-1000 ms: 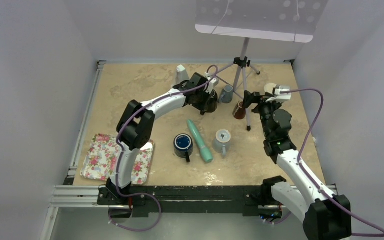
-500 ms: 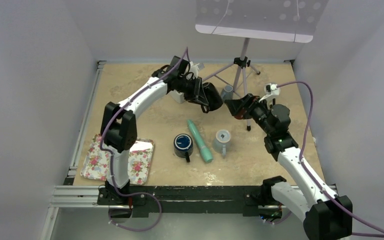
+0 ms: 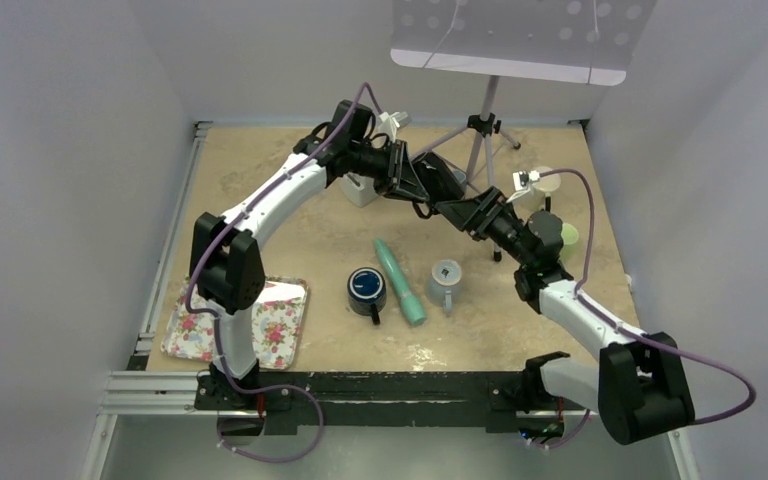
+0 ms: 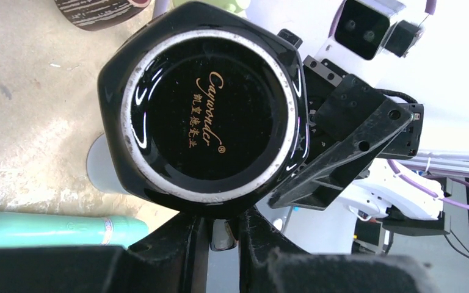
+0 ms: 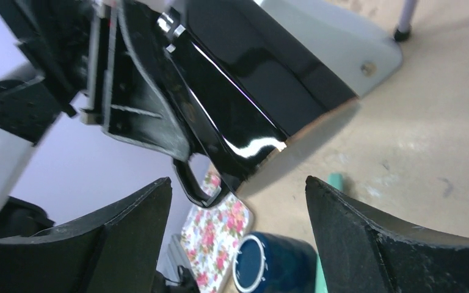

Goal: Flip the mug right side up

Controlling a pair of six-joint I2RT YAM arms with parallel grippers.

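Note:
A glossy black mug (image 3: 440, 184) hangs in the air at the back middle, tilted on its side. In the left wrist view its base (image 4: 204, 116) with gold lettering faces the camera. My left gripper (image 3: 415, 180) is shut on the mug's handle (image 4: 223, 235). My right gripper (image 3: 465, 213) is open and empty, just right of the mug, with its jaws spread wide towards it. In the right wrist view the mug's body (image 5: 250, 79) and looped handle (image 5: 198, 180) sit just beyond my open fingers (image 5: 128, 238).
On the table stand a blue mug (image 3: 366, 288), a teal bottle (image 3: 400, 282), an upside-down grey mug (image 3: 445, 280) and a floral tray (image 3: 232, 318) at the front left. A tripod stand (image 3: 480, 130) is at the back. Cups (image 3: 565, 237) sit at the right.
My left arm has lifted the black mug off the table and carried it right, tilting it. My right gripper has swung left to meet it.

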